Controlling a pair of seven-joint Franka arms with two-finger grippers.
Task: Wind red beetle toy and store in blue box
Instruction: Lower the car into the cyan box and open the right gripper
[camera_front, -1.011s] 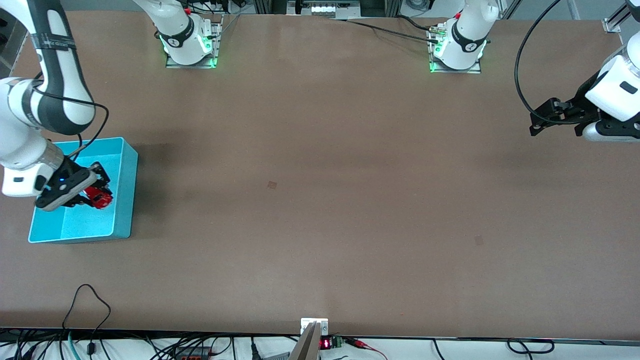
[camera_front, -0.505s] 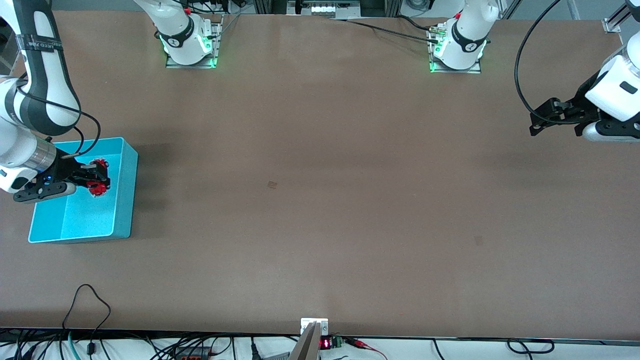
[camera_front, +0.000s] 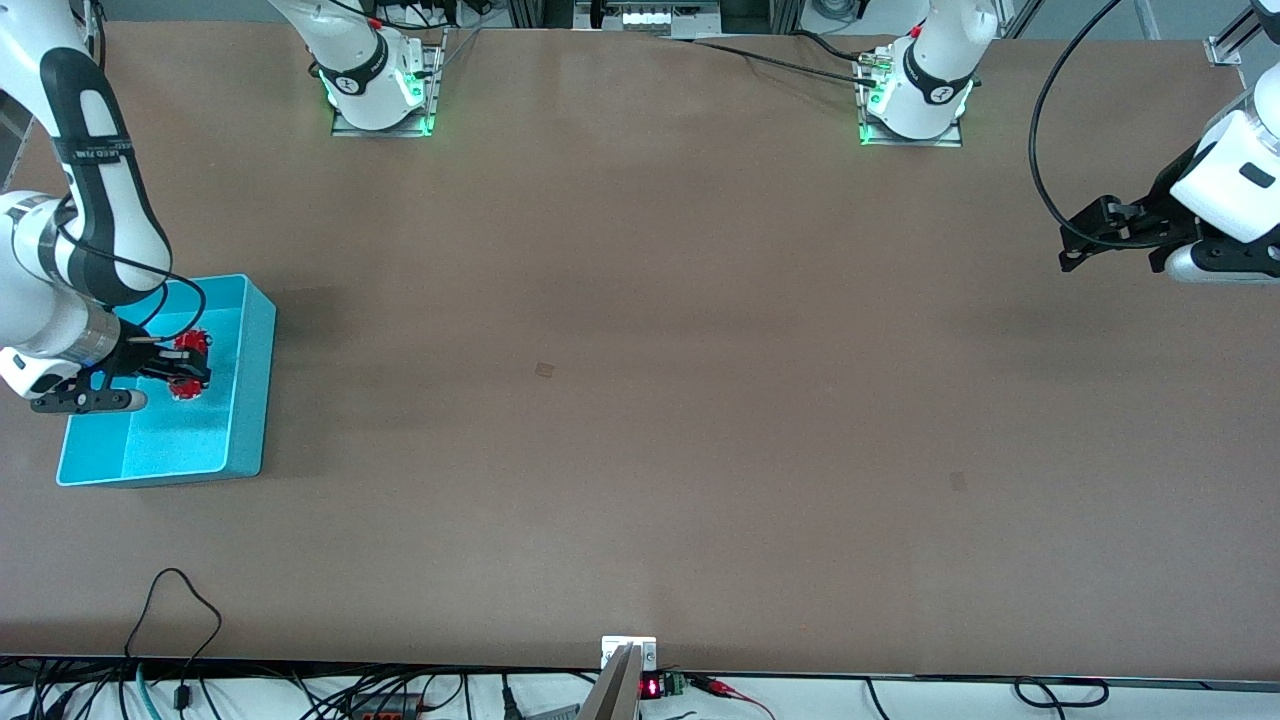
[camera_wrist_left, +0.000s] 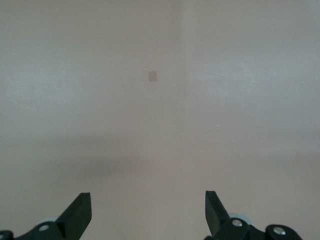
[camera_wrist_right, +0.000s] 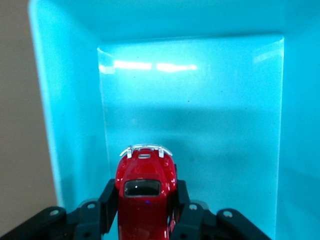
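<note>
The blue box (camera_front: 250, 380) stands at the right arm's end of the table. My right gripper (camera_front: 188, 360) is inside its walls, shut on the red beetle toy (camera_front: 190, 355). In the right wrist view the toy (camera_wrist_right: 145, 192) sits between the black fingers (camera_wrist_right: 107, 205), its silvery bumper pointing at the box's speckled floor (camera_wrist_right: 210, 125). I cannot tell whether the toy touches the floor. My left gripper (camera_front: 1072, 245) is open and empty, held over bare table at the left arm's end; its fingertips (camera_wrist_left: 80, 212) show wide apart in the left wrist view.
A small tan patch (camera_front: 544, 370) marks the table's middle and also shows in the left wrist view (camera_wrist_left: 152, 75). Cables lie along the table's near edge (camera_front: 180, 600). The two arm bases (camera_front: 380, 90) stand at the table's back edge.
My right gripper has moved with the red toy inside the box, away from the front camera and toward the box's back part, and turned. The left arm has not moved.
</note>
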